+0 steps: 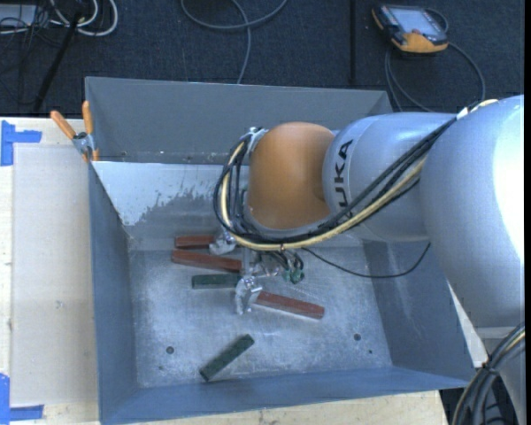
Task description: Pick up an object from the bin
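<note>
My gripper (246,294) reaches down below the arm's orange cover into the middle of the bin. Its tip stands at the left end of a red-brown bar (289,305) that lies flat, slanting down to the right. Just left of the gripper lies a dark green bar (212,282). Whether the gripper touches either bar I cannot tell. Nothing shows as held.
Two more red-brown bars (193,241) (203,260) lie side by side at the back left of the bin floor, partly under the arm. Another dark green bar (227,358) lies aslant near the front wall. The arm covers the bin's back right.
</note>
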